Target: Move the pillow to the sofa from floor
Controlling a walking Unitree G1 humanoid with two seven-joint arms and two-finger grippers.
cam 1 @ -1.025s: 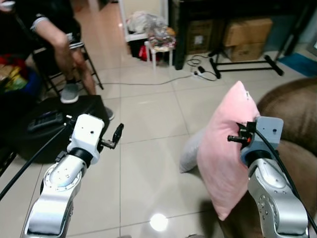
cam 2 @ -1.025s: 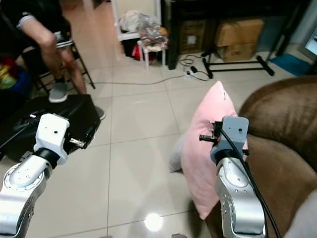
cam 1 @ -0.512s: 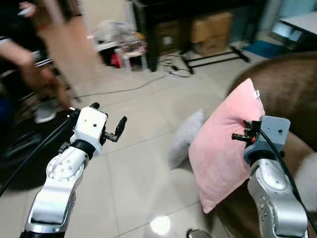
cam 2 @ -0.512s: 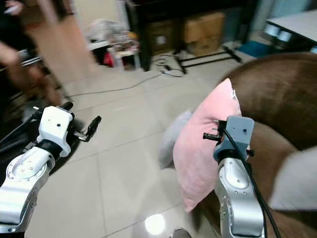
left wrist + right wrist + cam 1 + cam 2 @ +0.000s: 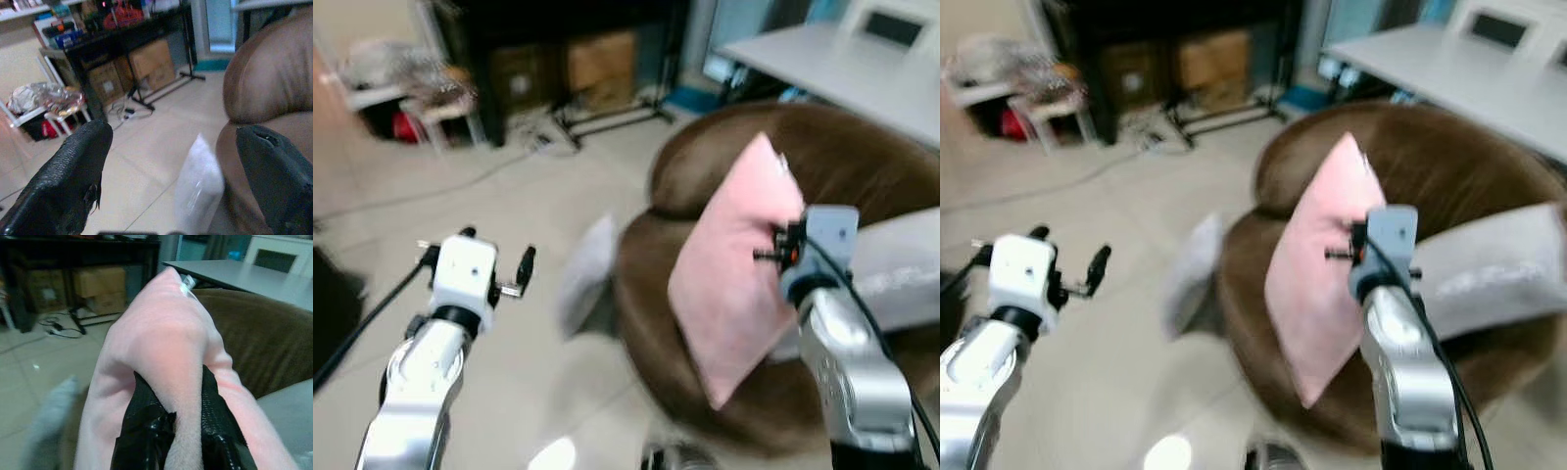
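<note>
The right gripper (image 5: pixel 178 423) is clamped on the pink pillow (image 5: pixel 736 262), its 2 black fingers (image 5: pixel 142 431) pinching a fold of the fabric between them. The pillow hangs upright in the air, clear of the floor, in front of the brown sofa (image 5: pixel 862 176) on the right of the scene, its upper corner raised against the sofa's back and its lower corner pointing down over the seat's near edge. A small white tag shows at its top edge in the right wrist view.

On the sofa seat, just right of the silver right arm, lies a grey cushion (image 5: pixel 1498 269). On the tiled floor (image 5: pixel 372 245), leaning at the sofa's left edge, stands a white pillow (image 5: pixel 198 188).

The left gripper (image 5: pixel 173 171) is held out over the floor on the left, well apart from the sofa, its 2 fingers spread wide and holding nothing.

Farther off stands a dark shelf unit with cardboard boxes (image 5: pixel 149 66) under it, a black stand's feet and cables on the floor before it. At far right is a white table (image 5: pixel 832 73). The head views are blurred.
</note>
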